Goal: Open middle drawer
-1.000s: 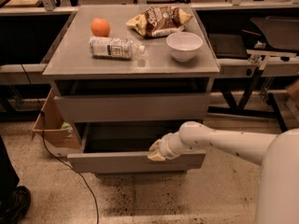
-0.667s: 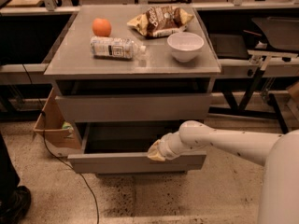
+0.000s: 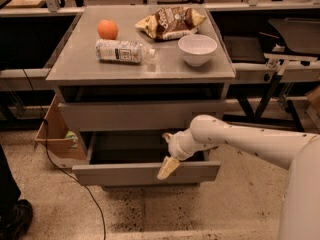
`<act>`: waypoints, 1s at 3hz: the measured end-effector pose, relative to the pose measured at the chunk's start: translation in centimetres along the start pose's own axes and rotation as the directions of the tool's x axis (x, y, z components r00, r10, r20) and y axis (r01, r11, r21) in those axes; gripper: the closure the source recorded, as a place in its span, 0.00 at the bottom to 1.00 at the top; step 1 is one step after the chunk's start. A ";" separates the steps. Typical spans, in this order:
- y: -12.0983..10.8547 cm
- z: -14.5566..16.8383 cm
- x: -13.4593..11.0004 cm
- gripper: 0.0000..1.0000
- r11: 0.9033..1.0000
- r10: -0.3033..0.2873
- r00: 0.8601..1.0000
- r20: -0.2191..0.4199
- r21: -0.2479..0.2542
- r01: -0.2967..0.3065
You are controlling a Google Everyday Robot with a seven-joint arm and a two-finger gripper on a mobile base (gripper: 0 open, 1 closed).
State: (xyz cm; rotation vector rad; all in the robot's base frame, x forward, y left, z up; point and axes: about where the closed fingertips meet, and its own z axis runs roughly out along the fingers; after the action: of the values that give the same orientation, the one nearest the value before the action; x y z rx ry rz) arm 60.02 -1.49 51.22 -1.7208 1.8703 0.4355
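The middle drawer (image 3: pixel 115 174) is a wide grey drawer with a flat front and no handle. It stands pulled out of the cabinet toward the camera, and its shallow grey inside (image 3: pixel 130 146) shows. My gripper (image 3: pixel 167 165) is at the top edge of the drawer front, right of its middle, and dips over that edge. My white arm (image 3: pixel 240 139) reaches in from the right. Above it, the taller grey drawer front (image 3: pixel 130 115) is closed.
On the cabinet top (image 3: pixel 75 66) are an orange (image 3: pixel 107 29), a lying plastic bottle (image 3: pixel 120 50), a chip bag (image 3: pixel 170 21) and a white bowl (image 3: pixel 197 49). A cardboard box (image 3: pixel 52 134) stands left of the cabinet. A black cable (image 3: pixel 75 179) runs on the floor. A person's shoe (image 3: pixel 15 219) is at the lower left.
The middle drawer has stayed where it was, and my gripper has risen a little and opened wider.
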 end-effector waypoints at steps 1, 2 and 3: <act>-1.8 -0.2 -0.6 0.35 1.000 -0.017 1.000 -0.001 -0.004 0.017; -2.6 0.4 -0.3 0.58 1.000 -0.008 1.000 0.002 -0.015 0.008; -3.6 1.9 0.4 0.89 1.000 0.014 1.000 0.027 -0.001 -0.014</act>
State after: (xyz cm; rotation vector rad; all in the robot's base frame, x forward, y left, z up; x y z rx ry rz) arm 63.87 -1.12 49.94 -1.6949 1.8642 0.4628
